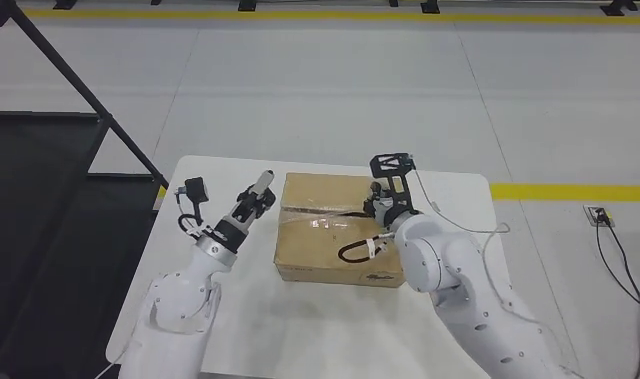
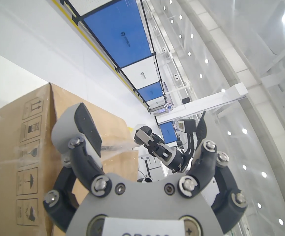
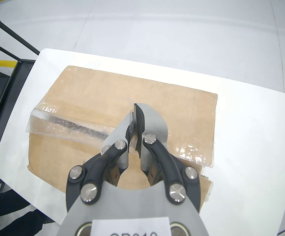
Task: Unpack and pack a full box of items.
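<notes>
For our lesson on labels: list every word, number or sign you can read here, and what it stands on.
Box side: handling pictograms in frames, no readable words.
Left tool and right tool labels: cut off, unreadable.
Blue panels: marks too small to read.

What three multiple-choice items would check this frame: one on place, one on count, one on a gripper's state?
1. Where does the cardboard box sit?
A. on the floor
B. on the white table
C. on the black rack

2. How many boxes are on the table?
A. one
B. two
C. three

3. How is the left gripper?
A. shut on the tape
B. shut on a flap
C. open

Key: 1 B, the box rests on the tabletop. 2 A, a single box stands there. 3 C, its fingers are spread wide beside the box.
</notes>
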### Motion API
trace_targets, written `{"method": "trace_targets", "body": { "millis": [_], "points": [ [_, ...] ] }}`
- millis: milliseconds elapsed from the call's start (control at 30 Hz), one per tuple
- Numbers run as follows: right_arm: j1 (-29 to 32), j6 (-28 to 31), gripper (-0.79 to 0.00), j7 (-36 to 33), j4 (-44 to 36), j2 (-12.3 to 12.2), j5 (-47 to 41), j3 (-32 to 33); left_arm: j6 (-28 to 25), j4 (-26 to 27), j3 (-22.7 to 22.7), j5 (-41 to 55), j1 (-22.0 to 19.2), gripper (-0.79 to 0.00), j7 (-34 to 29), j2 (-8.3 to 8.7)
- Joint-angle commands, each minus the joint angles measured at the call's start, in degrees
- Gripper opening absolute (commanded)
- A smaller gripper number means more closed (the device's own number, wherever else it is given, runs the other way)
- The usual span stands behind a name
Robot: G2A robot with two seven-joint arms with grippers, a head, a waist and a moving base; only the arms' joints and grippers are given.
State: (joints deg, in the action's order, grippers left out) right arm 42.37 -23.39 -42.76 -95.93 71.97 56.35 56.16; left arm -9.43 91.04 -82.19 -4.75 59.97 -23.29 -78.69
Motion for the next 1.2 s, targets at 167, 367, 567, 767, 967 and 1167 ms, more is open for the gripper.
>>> {"method": "trace_targets", "body": {
  "millis": [167,367,567,767,967,1167],
  "points": [
    [1.91,0.78,-0.785,4.16,0.68,0.47,-0.53,0.74,0.58,-5.43,4.32,-1.24,-3.47,0.0,-1.01,-0.31],
    [3.38,-0.27,-0.785,7.58,0.65,1.0,0.2,0.79,0.02,-6.73,5.41,-1.18,-3.75,0.0,-1.22,-0.29],
    [4.1,0.32,-0.785,8.27,0.88,1.41,0.66,0.99,0.37,-8.42,6.13,-1.05,-4.52,0.0,-0.98,-0.28],
    [4.81,0.51,-0.785,10.17,1.69,1.89,0.62,1.35,0.78,-9.71,6.84,-0.96,-5.19,0.0,-0.88,-0.28],
    [6.33,0.68,-0.782,13.51,1.88,2.31,1.0,1.73,0.94,-10.85,7.46,-0.91,-5.73,0.0,-0.38,-0.3],
    [7.29,1.6,-0.671,13.82,2.25,2.6,1.37,2.2,0.92,-11.24,7.91,-0.86,-5.86,0.0,-0.18,-0.27]
  ]
}}
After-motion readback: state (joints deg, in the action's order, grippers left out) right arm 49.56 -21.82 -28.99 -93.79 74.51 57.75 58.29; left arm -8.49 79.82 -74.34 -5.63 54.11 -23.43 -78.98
